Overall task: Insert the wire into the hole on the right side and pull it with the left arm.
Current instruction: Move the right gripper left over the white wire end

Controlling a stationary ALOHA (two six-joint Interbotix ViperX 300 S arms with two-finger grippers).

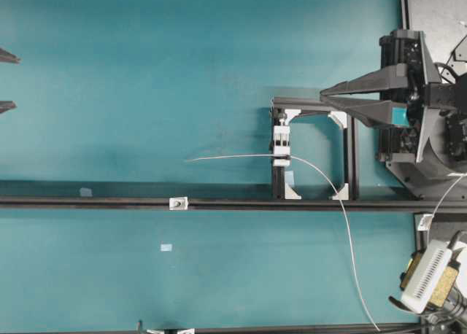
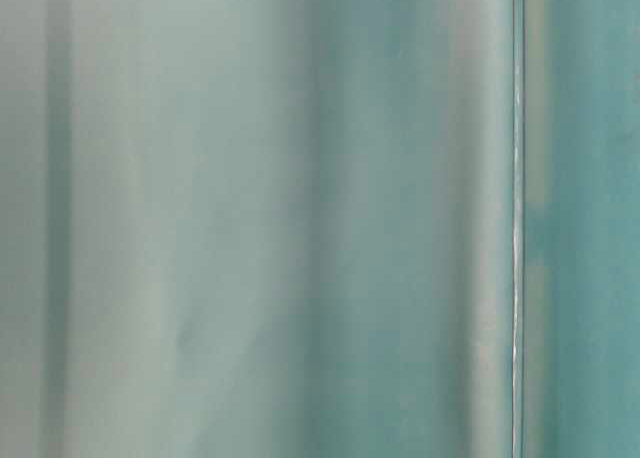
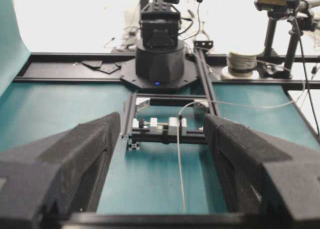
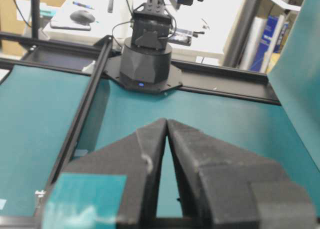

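Note:
The thin whitish wire (image 1: 343, 210) curves up from the lower right, passes through the white clip block (image 1: 281, 146) and ends free at the left, near the table's middle. The tiny silver block with the hole (image 1: 178, 203) sits on the black rail, below and just left of that free end. My left gripper (image 1: 11, 81) is open at the far left edge, far from both. In the left wrist view its fingers (image 3: 90, 154) stand wide apart, with the wire (image 3: 179, 164) lying between them on the table. My right gripper (image 1: 323, 95) is shut, tips touching, empty, above the frame's top bar.
A long black rail (image 1: 87, 202) crosses the table. The black frame (image 1: 350, 159) with white corner brackets carries the clip block. A small pale tag (image 1: 166, 247) lies below the rail. A wire spool (image 3: 241, 61) stands beyond the table. The table-level view shows blurred grey and teal bands and a thin, sharp whitish line.

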